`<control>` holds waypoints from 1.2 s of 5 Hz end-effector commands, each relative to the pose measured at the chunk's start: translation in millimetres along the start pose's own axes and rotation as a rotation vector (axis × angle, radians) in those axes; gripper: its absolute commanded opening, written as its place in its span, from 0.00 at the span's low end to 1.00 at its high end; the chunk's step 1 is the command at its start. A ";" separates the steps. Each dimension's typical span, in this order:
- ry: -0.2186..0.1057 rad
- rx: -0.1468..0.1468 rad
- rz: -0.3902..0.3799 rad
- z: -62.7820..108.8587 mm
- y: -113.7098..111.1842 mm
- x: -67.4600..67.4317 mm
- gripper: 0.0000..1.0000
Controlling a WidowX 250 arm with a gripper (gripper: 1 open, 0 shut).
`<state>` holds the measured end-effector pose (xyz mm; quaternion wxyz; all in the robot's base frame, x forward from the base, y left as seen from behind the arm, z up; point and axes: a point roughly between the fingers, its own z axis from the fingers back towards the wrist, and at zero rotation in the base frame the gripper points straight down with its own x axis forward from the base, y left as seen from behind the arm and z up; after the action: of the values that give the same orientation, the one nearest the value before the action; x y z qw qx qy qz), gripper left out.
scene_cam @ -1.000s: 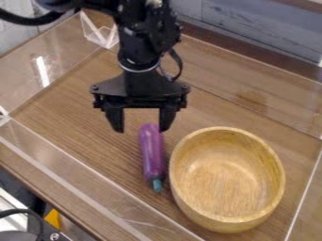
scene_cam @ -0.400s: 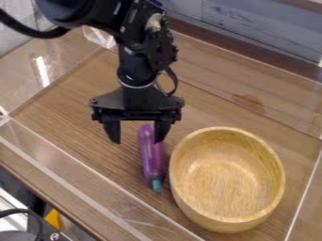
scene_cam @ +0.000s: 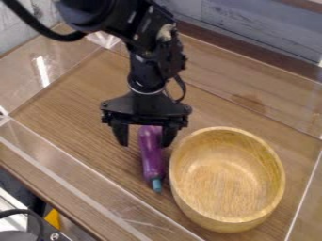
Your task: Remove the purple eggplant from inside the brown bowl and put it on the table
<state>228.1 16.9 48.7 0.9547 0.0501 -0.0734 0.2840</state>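
The purple eggplant (scene_cam: 152, 156) lies on the table (scene_cam: 75, 122) just left of the brown bowl (scene_cam: 227, 179), its teal stem cap pointing toward the front edge. The bowl holds nothing. My gripper (scene_cam: 149, 133) hangs directly over the eggplant's far end, jaws open wide, one black finger (scene_cam: 122, 131) on the left and the other on the right of it. The fingers straddle the eggplant's tip without closing on it.
Low clear acrylic walls (scene_cam: 51, 193) run along the table's edges, close at the front and left. The black arm (scene_cam: 145, 47) rises toward the top left. A grey wall stands behind the table.
The gripper shifted left and lower, then came back right, staying open over the eggplant's far end. Eggplant and bowl have not moved.
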 end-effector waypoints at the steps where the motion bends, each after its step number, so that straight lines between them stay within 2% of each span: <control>1: -0.034 -0.025 -0.070 2.0 -5.2 3.0 1.00; 2: -0.034 -0.029 -0.135 -3.4 -4.7 -2.1 1.00; 3: -0.025 -0.009 -0.059 -7.0 -5.9 -4.9 0.00; 4: -0.013 0.010 0.019 -7.6 -7.1 -7.9 0.00; 5: -0.005 0.035 0.097 -15.0 -11.0 -8.7 1.00; 6: -0.003 0.061 0.172 -22.3 -14.0 -10.1 0.00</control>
<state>225.7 5.8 20.8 0.9226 0.0770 -0.0615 0.3730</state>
